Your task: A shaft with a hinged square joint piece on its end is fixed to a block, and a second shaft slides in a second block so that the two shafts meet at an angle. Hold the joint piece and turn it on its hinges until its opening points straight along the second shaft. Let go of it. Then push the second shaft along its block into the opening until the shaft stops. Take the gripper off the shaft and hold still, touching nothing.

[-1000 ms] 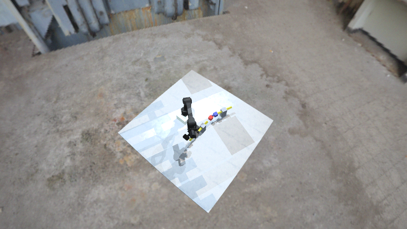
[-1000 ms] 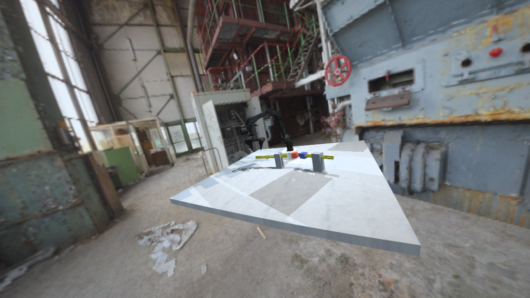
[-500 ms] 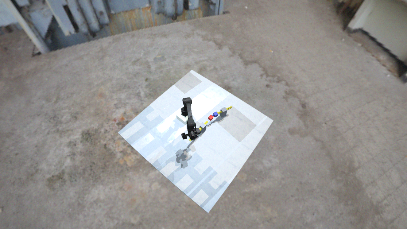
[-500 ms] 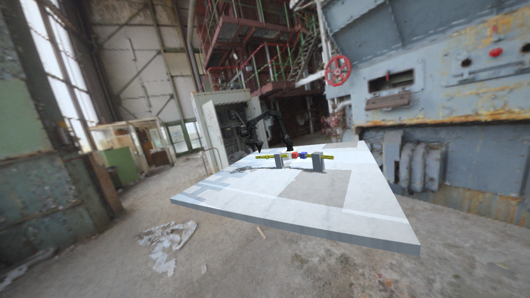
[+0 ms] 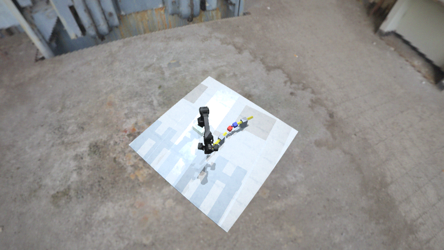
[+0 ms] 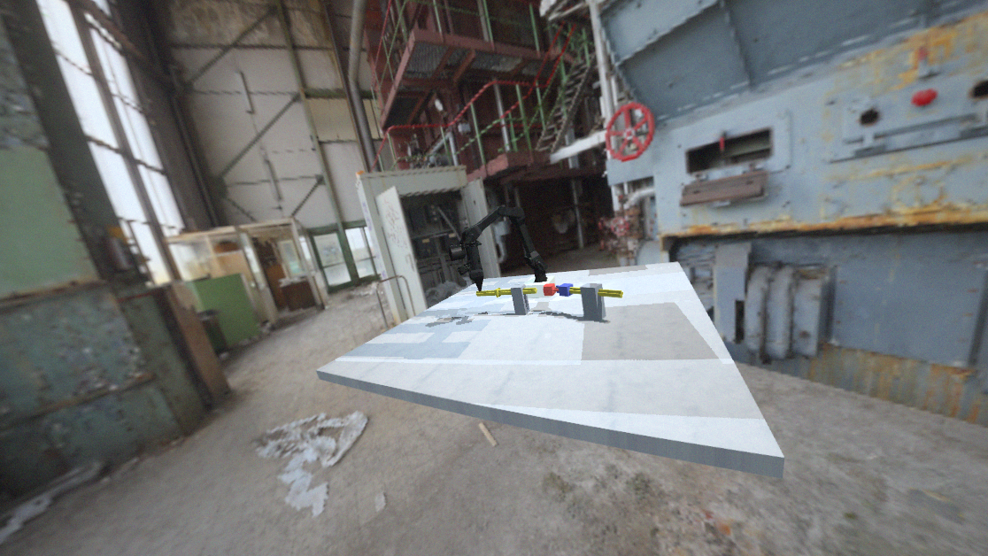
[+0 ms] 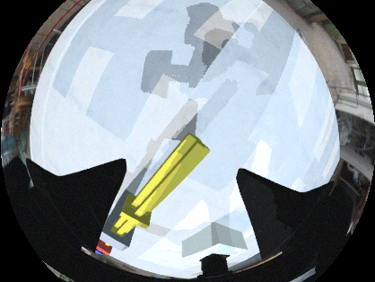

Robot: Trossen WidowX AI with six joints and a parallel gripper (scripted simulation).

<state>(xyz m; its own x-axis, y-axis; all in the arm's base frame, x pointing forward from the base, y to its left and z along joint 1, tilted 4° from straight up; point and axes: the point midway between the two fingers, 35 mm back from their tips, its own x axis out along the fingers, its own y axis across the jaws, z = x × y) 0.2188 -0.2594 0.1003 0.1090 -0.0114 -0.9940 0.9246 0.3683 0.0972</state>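
Top view: end effector (image 5: 208,149) (image 6: 479,289) (image 7: 183,170) is over the outer end of the second shaft (image 5: 216,142) (image 6: 489,293) (image 7: 172,172). Shaft runs from there thru its block (image 5: 221,137) (image 6: 520,299) (image 7: 120,233) twd the red joint piece (image 5: 229,127) (image 6: 549,289) (image 7: 104,246); blue piece (image 5: 234,124) (image 6: 565,289) and far block (image 5: 244,122) (image 6: 591,301) lie beyond.

Exterior view: end effector points down at shaft's outer end; contact n/v. Red piece appears approx. in line w/ shaft, gap remaining; exact aim n/v.

Wrist view: fingers wide apart, nothing clamped. Shaft lies between and ahead of them, slanting across, collar nearer the block. Est. wrist needs turning so fingers straddle it squarely.

Handling (judged): shaft stiff, prob. light, ribbed, slides only lengthwise. Rec. grip on outer length, outboard of collar, low force sideways; skewed grip may bind it in block. Red piece on hinges may swing if knocked.
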